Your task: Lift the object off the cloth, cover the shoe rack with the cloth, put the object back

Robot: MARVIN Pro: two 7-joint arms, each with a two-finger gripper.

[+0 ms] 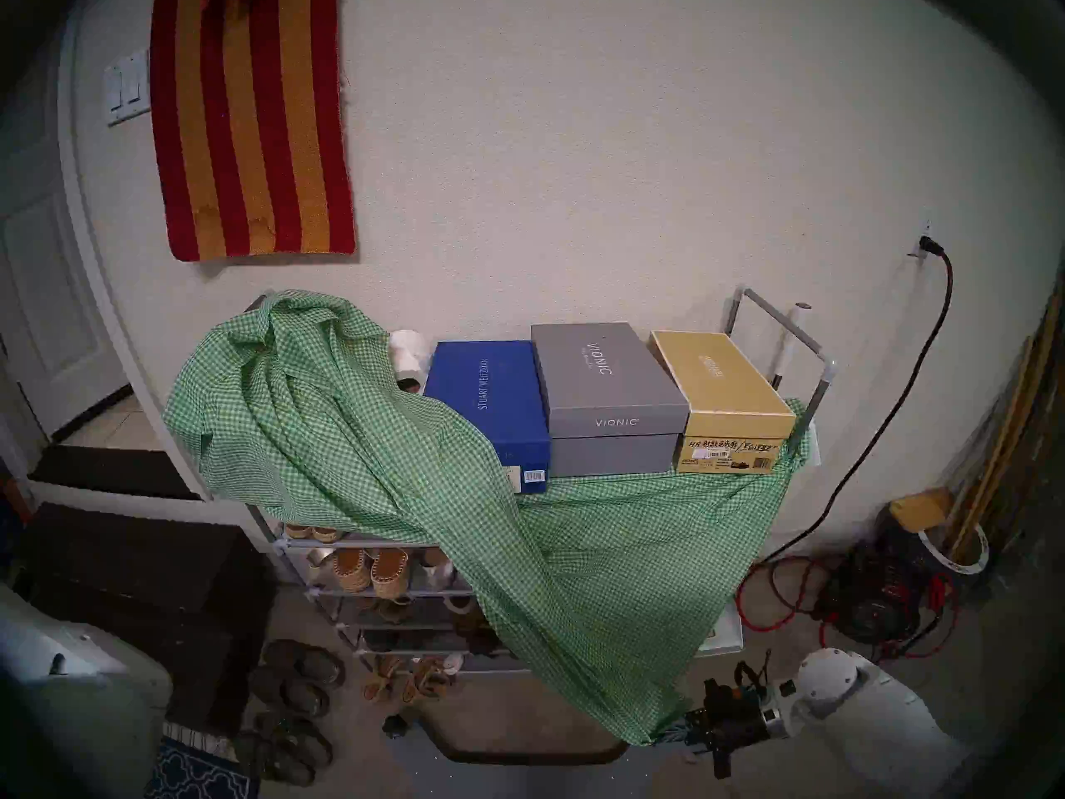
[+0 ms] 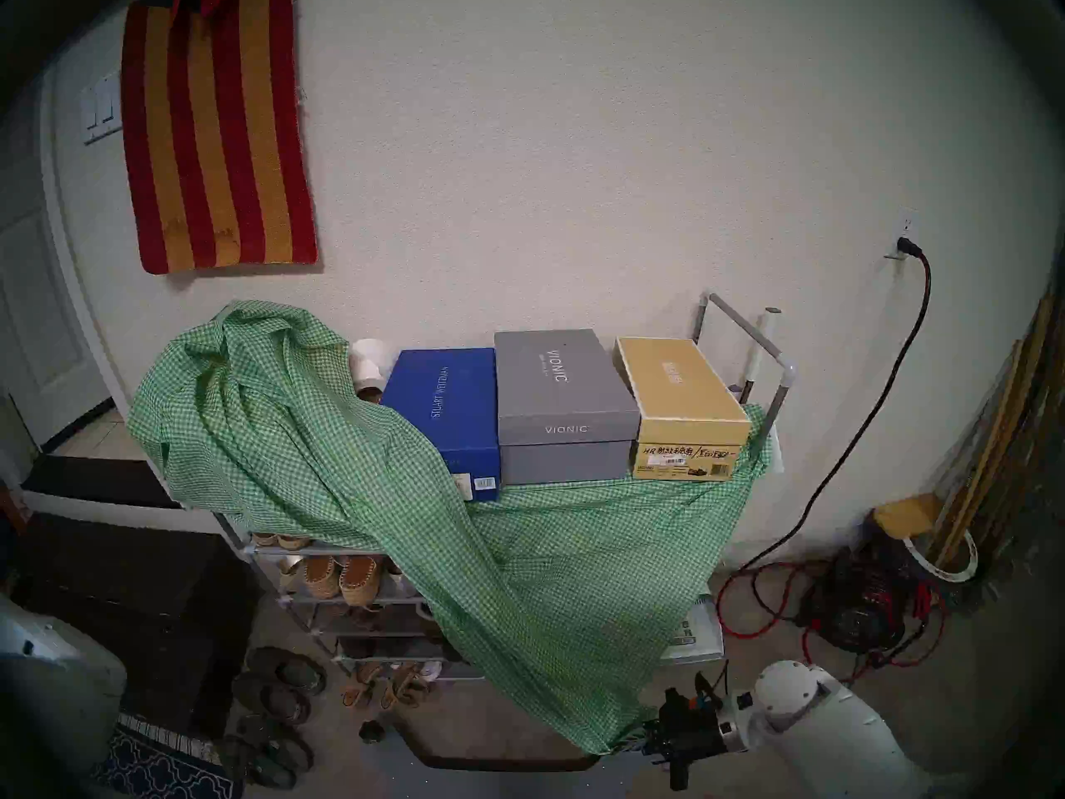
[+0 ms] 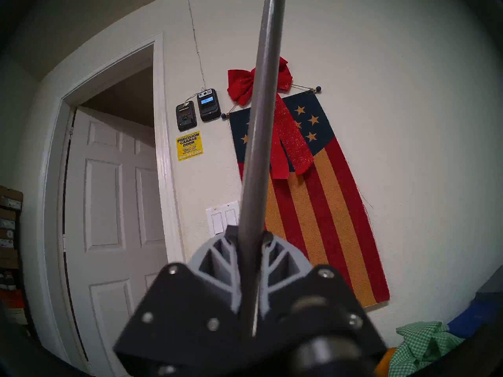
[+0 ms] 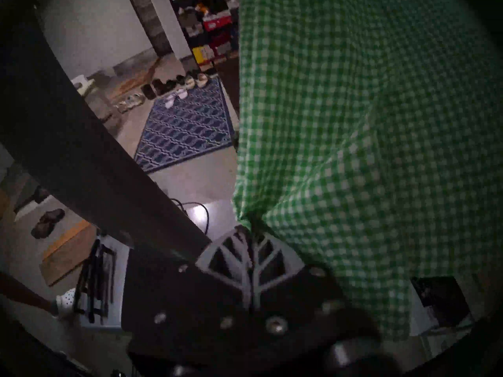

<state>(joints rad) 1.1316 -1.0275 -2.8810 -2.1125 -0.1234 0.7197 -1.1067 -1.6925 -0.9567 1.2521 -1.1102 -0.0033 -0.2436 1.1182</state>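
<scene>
The green-and-white check cloth point(image 1: 369, 457) is bunched over the left end of the shoe rack point(image 1: 807, 342) and runs diagonally down to the lower right. My right gripper point(image 1: 671, 734) is shut on its lowest corner near the floor; the right wrist view shows the fingers point(image 4: 245, 256) pinching the cloth point(image 4: 367, 123). My left gripper point(image 3: 249, 235) is shut on the grey shoehorn point(image 3: 261, 123), which points up in front of the wall. The left gripper is out of the head views. The left shelves of the rack point(image 1: 369, 593) are uncovered.
Blue point(image 1: 490, 406), grey point(image 1: 605, 388) and yellow point(image 1: 720, 388) shoe boxes stand on the rack's top, with a white roll point(image 1: 410, 351) behind. Shoes point(image 1: 299, 682) lie on the floor at left by a dark chest point(image 1: 144, 596). Cables point(image 1: 835, 596) lie at right.
</scene>
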